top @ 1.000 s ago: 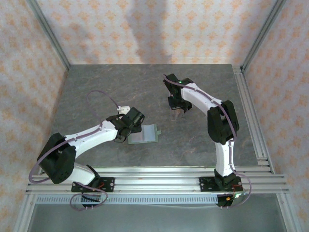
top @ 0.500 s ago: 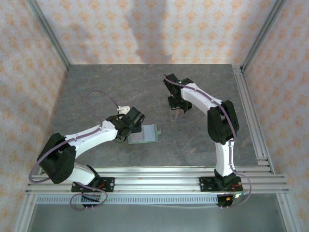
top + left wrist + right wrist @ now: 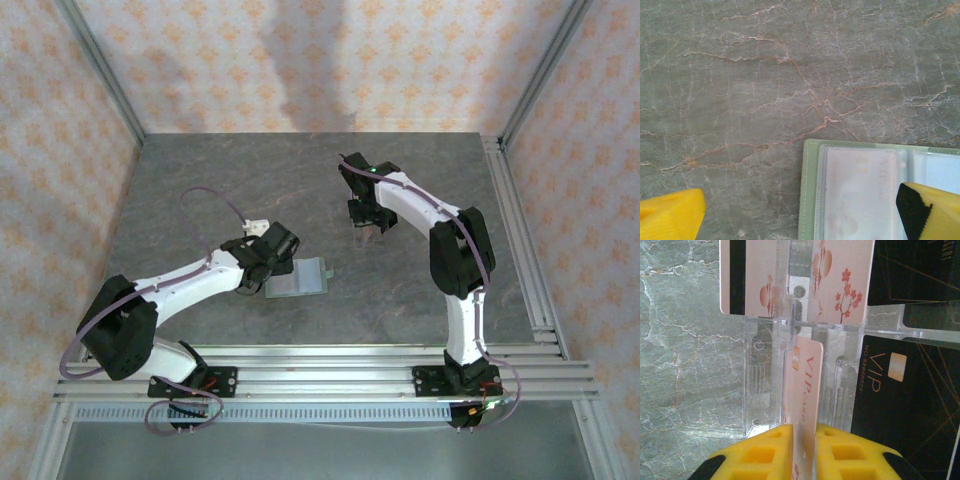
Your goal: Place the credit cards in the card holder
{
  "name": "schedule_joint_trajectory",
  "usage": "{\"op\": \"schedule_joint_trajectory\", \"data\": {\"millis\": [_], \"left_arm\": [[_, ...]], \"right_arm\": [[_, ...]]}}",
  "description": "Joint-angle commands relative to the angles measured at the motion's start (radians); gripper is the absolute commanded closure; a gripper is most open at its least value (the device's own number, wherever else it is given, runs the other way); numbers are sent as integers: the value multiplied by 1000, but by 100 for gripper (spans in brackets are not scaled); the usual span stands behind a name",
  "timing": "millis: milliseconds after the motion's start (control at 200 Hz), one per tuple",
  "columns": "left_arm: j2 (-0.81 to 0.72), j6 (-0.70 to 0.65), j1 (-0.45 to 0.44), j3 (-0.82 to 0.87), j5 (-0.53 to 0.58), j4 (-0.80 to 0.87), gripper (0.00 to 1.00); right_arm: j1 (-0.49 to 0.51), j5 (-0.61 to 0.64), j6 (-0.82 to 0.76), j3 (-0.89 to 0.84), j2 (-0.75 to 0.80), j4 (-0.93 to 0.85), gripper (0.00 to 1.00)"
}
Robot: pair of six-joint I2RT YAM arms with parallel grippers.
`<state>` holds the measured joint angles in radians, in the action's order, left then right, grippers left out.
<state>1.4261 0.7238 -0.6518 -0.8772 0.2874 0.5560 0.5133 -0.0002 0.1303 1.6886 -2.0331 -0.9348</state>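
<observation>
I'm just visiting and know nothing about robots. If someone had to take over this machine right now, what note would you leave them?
Left gripper: open, over the edge of the card holder, which lies open and flat on the table.
Right gripper: closing on a pink VIP card at the clear stand.
Other pink cards and black cards are in the stand.
Done: no card gripped yet; whether the holder has any card inside, I cannot tell.
Left: carry each card over and slide it into the holder.
</observation>
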Motion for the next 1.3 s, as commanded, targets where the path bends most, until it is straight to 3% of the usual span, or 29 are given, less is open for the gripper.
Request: {"op": "schedule_joint_trajectory", "data": {"millis": [0, 375, 520, 776, 966, 1291], "left_arm": [[10, -3, 9, -3, 3, -7, 0], [13, -1, 8, 0, -1, -8, 0], [13, -1, 9, -2, -2, -6, 0], [5, -2, 9, -5, 6, 2, 0], [-9, -1, 9, -6, 28, 22, 0], [-52, -2, 26, 29, 53, 53, 0]], "right_arm": [[-9, 16, 12, 28, 42, -19, 82], [-10, 4, 14, 36, 40, -19, 90], [-12, -19, 23, 40, 48, -18, 100], [-18, -66, 37, 38, 91, -10, 100], [-18, -118, 58, 5, 209, 10, 100], [-18, -431, 178, -281, 492, 260, 100]]}}
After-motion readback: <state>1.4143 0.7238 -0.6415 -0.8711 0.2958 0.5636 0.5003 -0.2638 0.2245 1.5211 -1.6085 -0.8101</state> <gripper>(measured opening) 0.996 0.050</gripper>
